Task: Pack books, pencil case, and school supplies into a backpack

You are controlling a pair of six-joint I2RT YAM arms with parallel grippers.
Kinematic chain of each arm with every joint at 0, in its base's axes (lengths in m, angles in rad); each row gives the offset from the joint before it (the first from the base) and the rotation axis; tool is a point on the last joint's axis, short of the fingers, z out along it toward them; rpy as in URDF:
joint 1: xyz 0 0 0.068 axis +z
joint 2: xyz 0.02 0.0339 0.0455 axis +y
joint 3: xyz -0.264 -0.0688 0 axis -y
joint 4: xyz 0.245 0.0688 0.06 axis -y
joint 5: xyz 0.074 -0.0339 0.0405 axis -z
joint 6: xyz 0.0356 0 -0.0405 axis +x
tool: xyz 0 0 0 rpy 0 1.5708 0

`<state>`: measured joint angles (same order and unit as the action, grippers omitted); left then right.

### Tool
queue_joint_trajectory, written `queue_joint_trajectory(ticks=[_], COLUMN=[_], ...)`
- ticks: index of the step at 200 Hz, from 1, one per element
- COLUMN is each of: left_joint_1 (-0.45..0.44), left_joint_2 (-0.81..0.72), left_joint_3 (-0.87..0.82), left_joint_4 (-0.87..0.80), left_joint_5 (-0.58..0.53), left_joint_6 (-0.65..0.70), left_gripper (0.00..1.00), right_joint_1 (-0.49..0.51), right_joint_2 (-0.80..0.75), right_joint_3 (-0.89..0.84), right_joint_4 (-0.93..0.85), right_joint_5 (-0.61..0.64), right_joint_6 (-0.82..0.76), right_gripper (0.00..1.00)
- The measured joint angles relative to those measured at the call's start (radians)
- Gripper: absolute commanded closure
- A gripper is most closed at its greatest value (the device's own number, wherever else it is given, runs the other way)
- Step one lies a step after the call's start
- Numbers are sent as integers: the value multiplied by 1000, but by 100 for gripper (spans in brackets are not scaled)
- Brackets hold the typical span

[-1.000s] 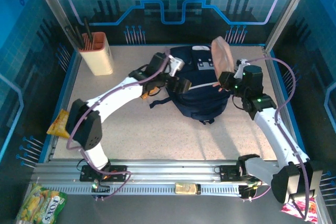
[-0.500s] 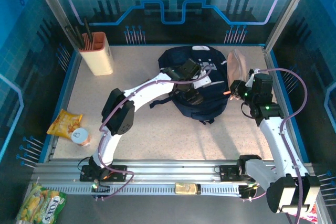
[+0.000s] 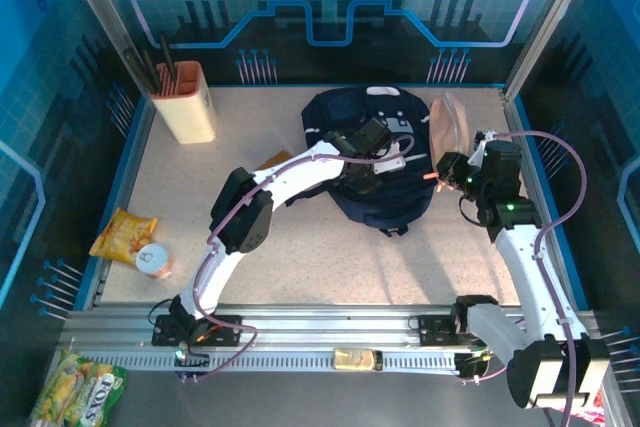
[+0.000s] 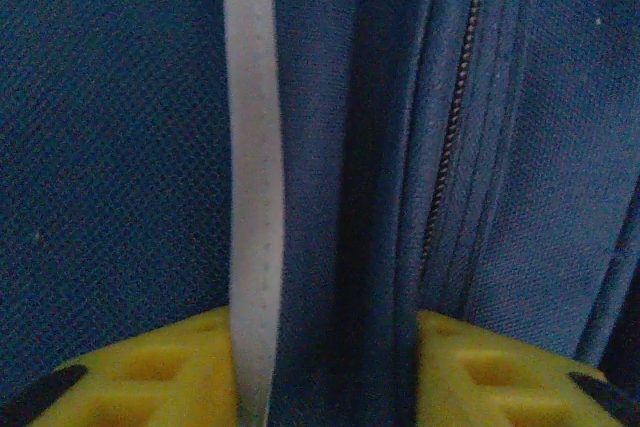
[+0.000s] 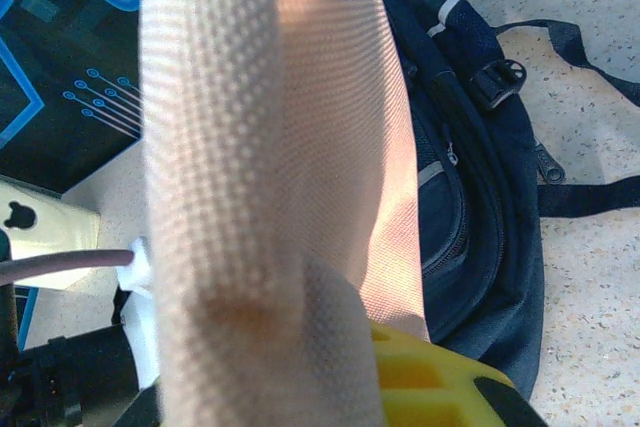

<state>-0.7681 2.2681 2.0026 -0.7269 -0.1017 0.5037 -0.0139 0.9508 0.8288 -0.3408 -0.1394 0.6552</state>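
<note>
The left tool [image 4: 320, 372] now sits over the middle of the backpack [image 3: 392, 202], with its arm stretched across the bag. A second ago it stood wide open at the bag's left edge. The left wrist view shows its yellow fingers [image 4: 150, 372] on either side of a raised fold of navy cloth. That fold carries the pale stripe [image 4: 252, 197] and a zip line [image 4: 452, 127]. The fold fills the gap from one finger to the other, so the jaws have closed in on it and seem to pinch it. How firm that pinch is cannot be told.

The right tool [image 3: 438, 171] is clamped on the pencil case [image 5: 270, 167], a pinkish-beige woven pouch that stands upright above it. A second ago the pouch was over the bag's upper right part. Now it is just beside the bag's right edge, clear of the left arm.

The backpack lies flat at the back centre of the bench [image 3: 330, 257]. Its zip looks shut in the wrist view, and no opening can be made out from above.

The move reads as a split of roles. The left arm takes hold of the cloth to lift or part the bag, and the right arm waits with the pouch. Packing proper has hardly begun, since the pouch is outside the bag. If the fold slips from the fingers, no mouth will open for it.
</note>
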Motion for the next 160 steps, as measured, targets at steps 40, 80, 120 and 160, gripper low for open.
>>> queue_joint_trajectory(ticks=[40, 80, 120, 160], left_joint_1=[0, 3, 23, 71], left_joint_2=[-13, -45, -86, -144], left_joint_3=[0, 0, -1, -8], left_joint_4=[16, 23, 40, 79], left_joint_5=[4, 5, 43, 125], left_joint_6=[-70, -120, -169, -253], left_gripper=[94, 100, 100, 100], right_joint_1=[0, -1, -7, -10], right_joint_2=[-52, -89, -108, -134], right_joint_3=[0, 0, 0, -7], right_joint_4=[-9, -30, -98, -211], right_joint_5=[4, 28, 59, 113], right_joint_6=[19, 27, 27, 50], right_gripper=[84, 82, 82, 81])
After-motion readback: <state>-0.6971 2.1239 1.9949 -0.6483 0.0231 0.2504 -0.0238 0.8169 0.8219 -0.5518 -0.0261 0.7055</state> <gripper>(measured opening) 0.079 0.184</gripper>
